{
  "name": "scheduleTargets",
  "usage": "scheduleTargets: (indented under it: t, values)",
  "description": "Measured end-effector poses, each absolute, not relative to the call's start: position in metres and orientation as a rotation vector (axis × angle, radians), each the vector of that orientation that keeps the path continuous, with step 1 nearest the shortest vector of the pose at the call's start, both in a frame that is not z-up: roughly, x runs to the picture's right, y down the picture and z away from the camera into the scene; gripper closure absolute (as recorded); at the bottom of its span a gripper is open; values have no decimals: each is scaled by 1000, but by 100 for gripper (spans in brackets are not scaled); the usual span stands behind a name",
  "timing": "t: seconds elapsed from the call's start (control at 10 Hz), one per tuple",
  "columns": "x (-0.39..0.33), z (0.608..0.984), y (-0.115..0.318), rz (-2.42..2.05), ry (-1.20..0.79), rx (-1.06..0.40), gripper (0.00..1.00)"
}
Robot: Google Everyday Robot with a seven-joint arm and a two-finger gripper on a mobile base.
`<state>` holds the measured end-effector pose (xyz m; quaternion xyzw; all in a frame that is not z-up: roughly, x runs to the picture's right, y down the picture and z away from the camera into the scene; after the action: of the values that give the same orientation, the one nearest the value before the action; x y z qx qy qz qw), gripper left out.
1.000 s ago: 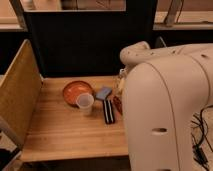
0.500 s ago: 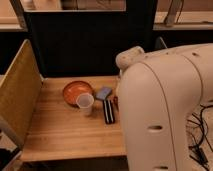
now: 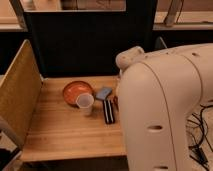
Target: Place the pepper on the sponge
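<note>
The sponge (image 3: 103, 93), a small flat light blue-grey pad, lies on the wooden table (image 3: 60, 130) just right of the orange bowl (image 3: 75, 91). A small reddish sliver (image 3: 115, 101) shows at the edge of my white arm (image 3: 165, 105), right of the sponge. It may be the pepper, but most of it is hidden. My gripper is out of sight behind the arm's bulk, somewhere over the table's right side.
A white cup (image 3: 85, 103) stands in front of the bowl. A long black ribbed bar (image 3: 108, 111) lies just below the sponge. A tan panel (image 3: 17, 95) walls the table's left side and a dark screen (image 3: 75, 45) backs it. Cables (image 3: 200, 125) trail at the right.
The arm's upper joint has shifted slightly left, covering a bit more of the table's right side. The bowl, cup, sponge and bar have not moved.
</note>
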<state>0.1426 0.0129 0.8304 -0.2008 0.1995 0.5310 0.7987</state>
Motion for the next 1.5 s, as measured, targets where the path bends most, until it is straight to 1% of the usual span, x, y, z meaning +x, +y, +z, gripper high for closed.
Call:
scheduleTargets:
  t: [0.3, 0.6, 0.8, 0.9, 1.1, 1.5]
  values:
    - [138, 837, 15, 1134, 434, -440, 20]
    - [91, 886, 40, 1058, 471, -502, 20]
    - [82, 911, 53, 1039, 496, -526, 20]
    - [81, 917, 55, 1043, 500, -532, 20]
    - [96, 927, 55, 1070, 521, -524, 20]
    - [129, 933, 57, 1147, 544, -523, 20]
